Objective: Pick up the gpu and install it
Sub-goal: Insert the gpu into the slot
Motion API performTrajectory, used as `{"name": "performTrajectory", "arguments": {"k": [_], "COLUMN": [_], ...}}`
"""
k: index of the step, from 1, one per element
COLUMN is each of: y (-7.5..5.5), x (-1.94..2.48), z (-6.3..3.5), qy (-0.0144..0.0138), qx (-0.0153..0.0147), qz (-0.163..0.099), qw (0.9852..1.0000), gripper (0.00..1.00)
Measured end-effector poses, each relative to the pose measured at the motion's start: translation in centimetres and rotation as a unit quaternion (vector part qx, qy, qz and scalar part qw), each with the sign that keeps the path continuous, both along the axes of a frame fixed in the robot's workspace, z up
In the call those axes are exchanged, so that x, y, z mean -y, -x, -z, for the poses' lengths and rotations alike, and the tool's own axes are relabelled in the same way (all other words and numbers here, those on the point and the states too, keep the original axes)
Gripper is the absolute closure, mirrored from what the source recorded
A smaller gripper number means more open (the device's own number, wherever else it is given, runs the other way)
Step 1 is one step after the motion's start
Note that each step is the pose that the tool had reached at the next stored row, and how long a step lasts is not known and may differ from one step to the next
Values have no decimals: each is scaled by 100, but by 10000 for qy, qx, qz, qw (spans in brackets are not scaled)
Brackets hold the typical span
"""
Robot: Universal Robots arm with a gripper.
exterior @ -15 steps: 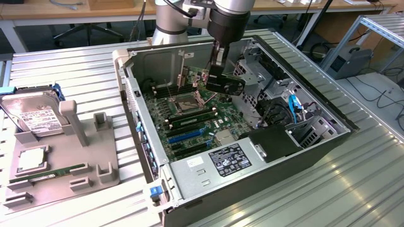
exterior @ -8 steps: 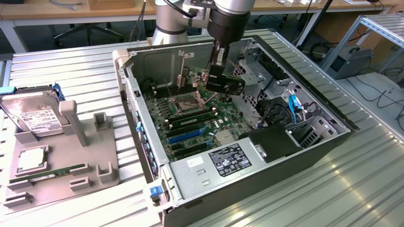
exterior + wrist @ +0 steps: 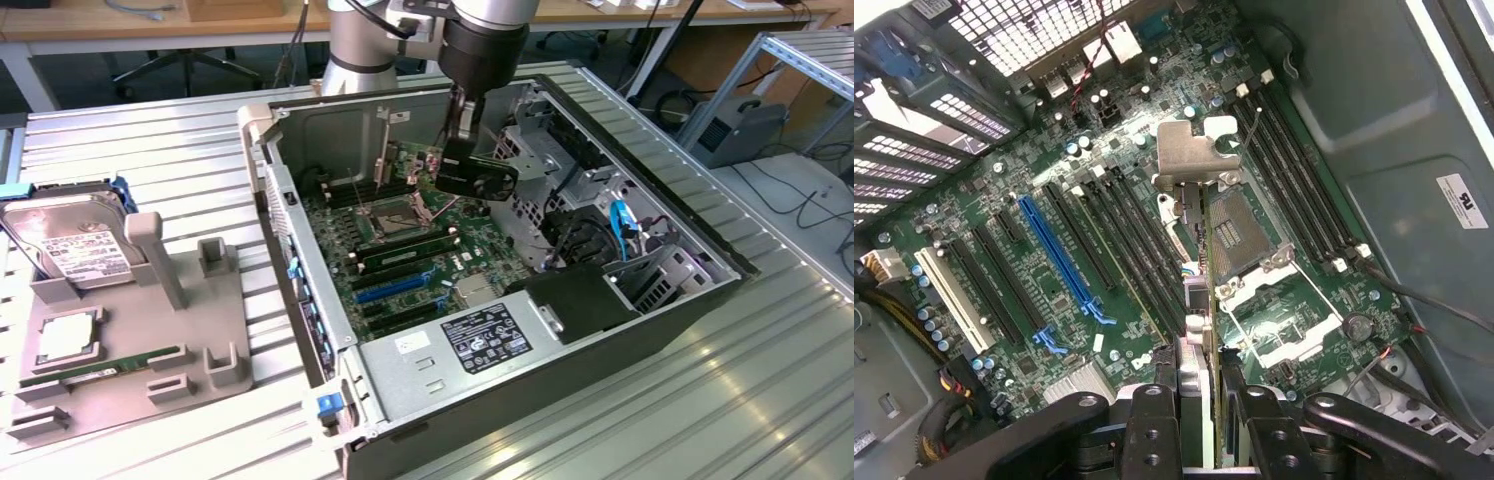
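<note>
My gripper (image 3: 465,170) is inside the open computer case (image 3: 667,215), above the motherboard (image 3: 400,235), and is shut on the gpu (image 3: 481,180), which looks like a dark slab below the wrist. In the wrist view the gpu (image 3: 1197,300) is seen edge-on between the black fingers (image 3: 1152,405) of the gripper (image 3: 1199,385). Its silver end bracket (image 3: 1189,155) points away from the wrist. The card hangs in the air over the strip between the black memory slots and the CPU socket (image 3: 1239,235). The blue expansion slot (image 3: 1059,255) and its black neighbours lie to one side, uncovered.
A grey parts holder (image 3: 174,340) at the exterior view's left carries a silver hard drive (image 3: 74,250), a CPU (image 3: 64,338) and a green memory stick (image 3: 114,365). Inside the case, a drive cage with blue cables (image 3: 621,225) and the case walls stand close around the arm.
</note>
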State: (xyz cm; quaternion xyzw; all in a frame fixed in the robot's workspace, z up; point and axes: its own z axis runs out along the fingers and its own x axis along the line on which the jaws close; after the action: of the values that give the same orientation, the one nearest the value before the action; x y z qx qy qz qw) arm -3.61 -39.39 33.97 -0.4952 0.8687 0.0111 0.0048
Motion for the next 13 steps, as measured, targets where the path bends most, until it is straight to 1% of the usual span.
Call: {"name": "performTrajectory", "arguments": {"k": [13], "y": [0], "x": [0], "z": [0], "qy": [0], "qx": [0], "qz": [-106], "qw": [9999], "gripper": [73]}}
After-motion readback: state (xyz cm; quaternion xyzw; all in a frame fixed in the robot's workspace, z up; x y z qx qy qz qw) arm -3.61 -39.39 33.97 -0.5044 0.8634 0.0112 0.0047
